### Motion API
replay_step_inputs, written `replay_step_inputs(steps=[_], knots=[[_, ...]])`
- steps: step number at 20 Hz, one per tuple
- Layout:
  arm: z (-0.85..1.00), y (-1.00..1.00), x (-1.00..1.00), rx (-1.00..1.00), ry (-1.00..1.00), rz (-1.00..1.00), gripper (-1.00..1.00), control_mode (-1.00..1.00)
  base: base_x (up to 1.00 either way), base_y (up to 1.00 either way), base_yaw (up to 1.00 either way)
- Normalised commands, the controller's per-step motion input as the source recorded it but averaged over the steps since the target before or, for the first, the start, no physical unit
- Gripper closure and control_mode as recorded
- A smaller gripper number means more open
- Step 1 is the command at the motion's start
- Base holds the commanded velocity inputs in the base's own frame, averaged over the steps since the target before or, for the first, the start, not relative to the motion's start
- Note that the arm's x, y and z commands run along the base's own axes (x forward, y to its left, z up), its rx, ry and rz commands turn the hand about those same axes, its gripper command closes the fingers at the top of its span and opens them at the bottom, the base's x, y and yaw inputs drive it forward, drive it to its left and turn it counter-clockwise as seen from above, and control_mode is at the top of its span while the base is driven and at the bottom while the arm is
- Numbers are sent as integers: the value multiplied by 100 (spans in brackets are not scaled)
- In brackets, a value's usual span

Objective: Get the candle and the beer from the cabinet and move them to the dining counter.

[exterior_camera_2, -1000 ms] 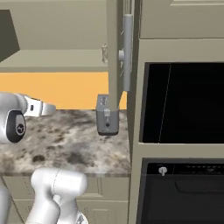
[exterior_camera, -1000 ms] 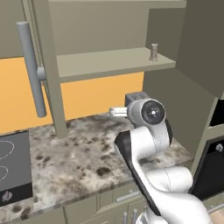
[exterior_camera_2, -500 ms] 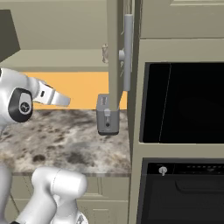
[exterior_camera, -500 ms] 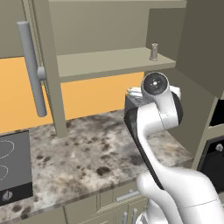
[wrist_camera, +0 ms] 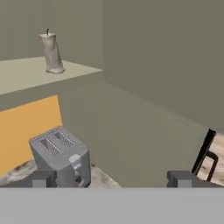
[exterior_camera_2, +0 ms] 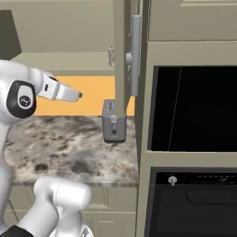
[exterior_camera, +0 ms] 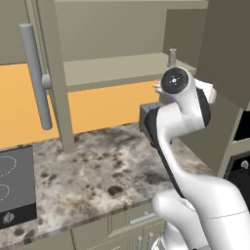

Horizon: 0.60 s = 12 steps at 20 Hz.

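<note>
The candle (wrist_camera: pixel 52 53) is a stubby pale grey cylinder standing upright at the right end of the cabinet's inner shelf (exterior_camera: pixel 112 70), also seen as candle (exterior_camera: pixel 172 57). The cabinet doors are open. My gripper (wrist_camera: pixel 111 180) is open with nothing between its fingers, still short of the candle and lower than it, pointing toward the cabinet's right corner. From the right base view, the gripper (exterior_camera_2: pixel 75 95) hangs just under shelf height above the worktop. The beer and the dining counter are out of view.
A grey toaster (wrist_camera: pixel 61 155) stands on the granite worktop (exterior_camera: pixel 102 171) below the shelf, close under my hand. The open cabinet door with its bar handle (exterior_camera: pixel 36 78) hangs left. A black cooktop (exterior_camera: pixel 14 183) lies at the left, and a wall oven (exterior_camera_2: pixel 194 109) is at the right.
The arm has lifted from just above the worktop up to near shelf height, and the hand has swung toward the cabinet's right corner. The jaws stayed open.
</note>
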Motion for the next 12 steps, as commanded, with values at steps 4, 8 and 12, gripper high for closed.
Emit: replay_step_inputs(steps=[4,8,12], knots=[[32,-31,0,-17,-24,-2,-100,-100,0,0,0],[49,-34,0,-15,-15,-1,-100,-100,0,0,0],[67,-17,0,-7,-2,-2,-100,-100,0,0,0]])
